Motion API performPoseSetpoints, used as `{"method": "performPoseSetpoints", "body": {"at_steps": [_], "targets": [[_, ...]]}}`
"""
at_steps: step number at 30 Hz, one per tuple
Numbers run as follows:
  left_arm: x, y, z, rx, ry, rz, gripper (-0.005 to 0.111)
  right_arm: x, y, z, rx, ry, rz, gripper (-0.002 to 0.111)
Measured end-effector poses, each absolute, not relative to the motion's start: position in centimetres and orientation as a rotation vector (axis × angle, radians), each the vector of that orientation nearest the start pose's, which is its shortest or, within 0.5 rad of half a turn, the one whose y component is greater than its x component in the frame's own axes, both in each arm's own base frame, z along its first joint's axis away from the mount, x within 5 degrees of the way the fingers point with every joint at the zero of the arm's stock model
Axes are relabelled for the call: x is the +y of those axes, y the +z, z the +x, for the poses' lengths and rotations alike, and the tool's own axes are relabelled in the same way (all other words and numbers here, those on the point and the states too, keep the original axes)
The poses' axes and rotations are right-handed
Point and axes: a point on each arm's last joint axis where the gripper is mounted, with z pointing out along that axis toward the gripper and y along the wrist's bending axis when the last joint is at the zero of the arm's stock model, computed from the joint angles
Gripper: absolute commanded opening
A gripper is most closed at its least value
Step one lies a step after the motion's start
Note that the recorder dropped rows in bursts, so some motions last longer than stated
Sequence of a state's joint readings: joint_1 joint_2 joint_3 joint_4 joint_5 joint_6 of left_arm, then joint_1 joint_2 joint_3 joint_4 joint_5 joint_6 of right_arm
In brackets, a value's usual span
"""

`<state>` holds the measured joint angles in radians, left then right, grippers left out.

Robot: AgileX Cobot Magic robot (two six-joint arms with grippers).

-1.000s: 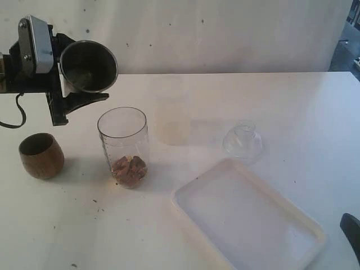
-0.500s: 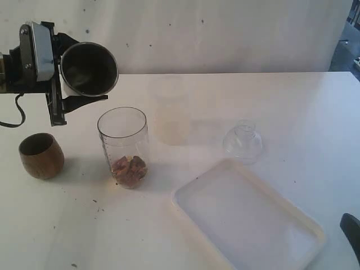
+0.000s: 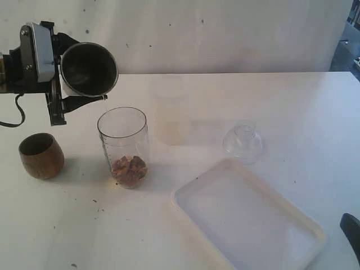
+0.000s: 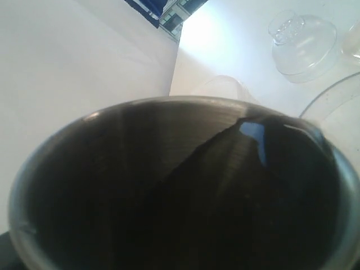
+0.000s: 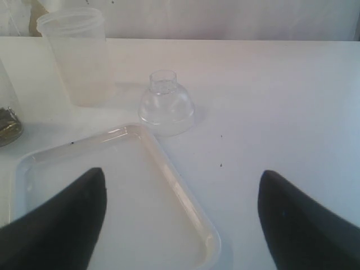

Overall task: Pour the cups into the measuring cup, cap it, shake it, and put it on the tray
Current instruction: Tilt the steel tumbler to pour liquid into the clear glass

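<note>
The shiny steel tumbler (image 3: 88, 67) is gripped in the left claw (image 3: 79, 76), tipped on its side, its inside dark. The clear measuring cup (image 3: 124, 147) stands upright and uncapped just below that claw, brown bits (image 3: 129, 169) at its bottom. The squat wooden cup (image 3: 41, 156) stands upright beneath the claw. The white tray (image 3: 247, 216) lies flat, well apart from it
</note>
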<state>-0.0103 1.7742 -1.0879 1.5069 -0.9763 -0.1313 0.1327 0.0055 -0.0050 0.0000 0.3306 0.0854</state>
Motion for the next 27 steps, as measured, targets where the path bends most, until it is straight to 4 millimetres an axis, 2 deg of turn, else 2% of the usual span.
{"method": "performPoseSetpoints", "body": {"at_steps": [11,27], "targets": [[-7.9,23.2,36.5,1.087,-0.145,1.461,0.000,0.7,18.5,5.4,1.817,0.155,-0.043,0.069],[-8.0,23.6,36.5,0.948,-0.049,1.503,0.000,0.7,18.5,5.4,1.817,0.155,-0.043,0.069]]}}
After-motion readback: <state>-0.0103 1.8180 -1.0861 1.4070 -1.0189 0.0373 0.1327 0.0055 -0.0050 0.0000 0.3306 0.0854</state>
